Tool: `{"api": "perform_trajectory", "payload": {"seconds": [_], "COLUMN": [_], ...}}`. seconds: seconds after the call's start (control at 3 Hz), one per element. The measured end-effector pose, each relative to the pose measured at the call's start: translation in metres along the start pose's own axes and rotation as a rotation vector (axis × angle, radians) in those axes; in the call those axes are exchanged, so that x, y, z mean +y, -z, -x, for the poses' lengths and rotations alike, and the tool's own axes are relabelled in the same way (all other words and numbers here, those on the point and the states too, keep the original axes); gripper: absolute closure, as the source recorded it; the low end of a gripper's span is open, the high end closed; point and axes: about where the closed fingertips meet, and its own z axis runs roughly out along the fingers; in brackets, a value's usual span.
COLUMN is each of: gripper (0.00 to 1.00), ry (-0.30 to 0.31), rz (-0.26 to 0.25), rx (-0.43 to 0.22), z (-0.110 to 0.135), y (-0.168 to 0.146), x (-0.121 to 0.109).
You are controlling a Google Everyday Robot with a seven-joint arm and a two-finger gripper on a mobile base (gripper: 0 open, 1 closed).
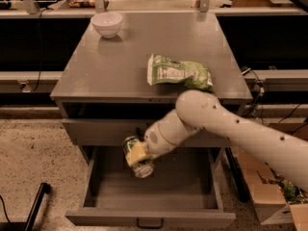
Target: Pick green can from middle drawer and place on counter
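Note:
The green can (136, 157) with its silver end facing down-right is held in my gripper (138, 154), tilted, above the open middle drawer (154, 196). The gripper is shut on the can, its yellowish pad (136, 154) across the can's side. My white arm (226, 124) reaches in from the right, just in front of the closed drawer front above. The counter (120, 61) lies behind and above the can. The drawer's floor shows nothing else in it.
A white bowl (107, 23) stands at the counter's back left. A green-and-white snack bag (179, 73) lies at the counter's right front. A cardboard box (269, 196) sits on the floor to the right of the cabinet. A black pole (33, 208) lies at lower left.

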Motion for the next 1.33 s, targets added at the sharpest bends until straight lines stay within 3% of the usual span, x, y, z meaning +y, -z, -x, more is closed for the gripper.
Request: {"api": "perform_trajectory", "payload": {"seconds": [0.33,1.0,1.33], "gripper": [1.0,1.0,1.0], "ry": [0.072,0.261,0.34], "rz": [0.002,0.097,0.121], "rx": [-0.041,-0.074,-0.079], "z": [-0.03,-0.11,-0.143], "y": [0.033,0.104,0.128], "x": [-0.03,-0.093,-0.119]}}
